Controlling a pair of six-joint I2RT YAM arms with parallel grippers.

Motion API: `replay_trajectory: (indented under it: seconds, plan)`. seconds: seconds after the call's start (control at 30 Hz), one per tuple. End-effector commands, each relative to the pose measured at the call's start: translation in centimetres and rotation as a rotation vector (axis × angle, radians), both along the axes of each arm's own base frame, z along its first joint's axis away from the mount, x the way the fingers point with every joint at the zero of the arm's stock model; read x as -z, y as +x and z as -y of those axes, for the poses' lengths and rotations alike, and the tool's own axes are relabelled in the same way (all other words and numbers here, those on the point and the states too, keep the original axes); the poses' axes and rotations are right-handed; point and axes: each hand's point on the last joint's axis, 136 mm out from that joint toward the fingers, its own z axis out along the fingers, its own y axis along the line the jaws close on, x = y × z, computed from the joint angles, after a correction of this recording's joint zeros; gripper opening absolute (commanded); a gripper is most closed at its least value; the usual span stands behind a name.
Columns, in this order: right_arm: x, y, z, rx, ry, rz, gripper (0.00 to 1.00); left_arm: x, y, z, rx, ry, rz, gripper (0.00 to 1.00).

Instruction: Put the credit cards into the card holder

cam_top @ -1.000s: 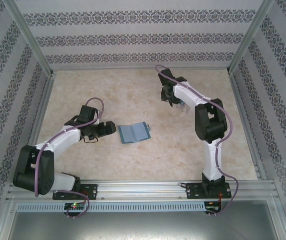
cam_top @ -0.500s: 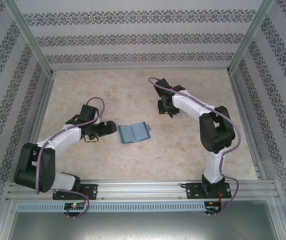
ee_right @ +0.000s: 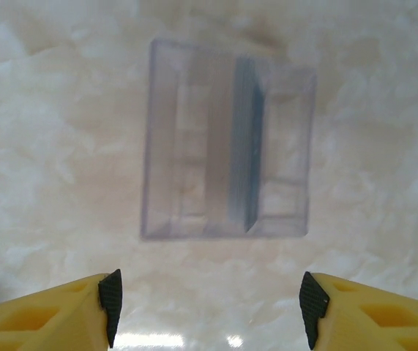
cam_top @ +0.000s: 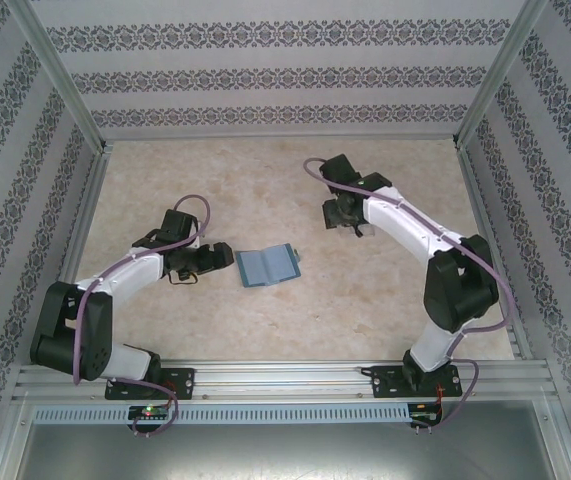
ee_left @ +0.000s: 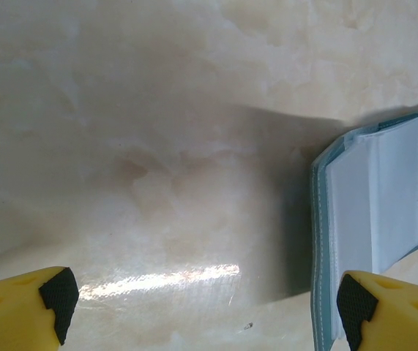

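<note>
Both grippers are empty right now. The left gripper (ee_left: 207, 301) hangs with its jaws spread wide just beside the holder (ee_left: 375, 219), which lies open on the table (cam_top: 165, 180), pockets up. The right gripper (ee_right: 210, 300) hovers over the clear stand (ee_right: 172, 153), jaws apart and nothing between them, well apart from the holder. The cards (ee_right: 247, 146) stand on edge inside that stand (I can only make out one bluish edge, so no idea how many).

My guess is the cards are light, stiff and slick, so pinch the top edge across the flat faces and lift straight up. The holder looks soft and floppy and will likely slide when a card pushes in, so the left gripper probably has to pin one cover.
</note>
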Motion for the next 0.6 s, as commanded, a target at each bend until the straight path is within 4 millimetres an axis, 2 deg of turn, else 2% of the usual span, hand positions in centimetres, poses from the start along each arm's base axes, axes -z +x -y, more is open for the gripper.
replay_trajectory:
  seconds: [0.0,0.13,0.23,0.43,0.57]
  plan:
    - [1.6,1.2,0.9,-0.051,-0.058,-0.062,0.7,-1.4,0.8,0.8,0.026,-0.02,0.057,0.94]
    - [3.4,2.1,0.7,-0.058,-0.065,-0.11,0.73,-1.4,0.5,0.4,0.017,-0.002,0.061,0.94]
    - [4.4,2.3,1.5,-0.037,-0.128,-0.143,0.74,-1.3,0.4,0.4,0.016,-0.006,0.059,0.94]
    - [5.3,2.5,2.7,0.009,-0.152,-0.149,0.74,-1.3,0.1,0.3,0.013,-0.001,0.059,0.94]
    - [4.9,2.9,4.2,0.053,-0.223,-0.124,0.71,-1.2,0.1,0.3,0.017,-0.002,0.055,0.95]
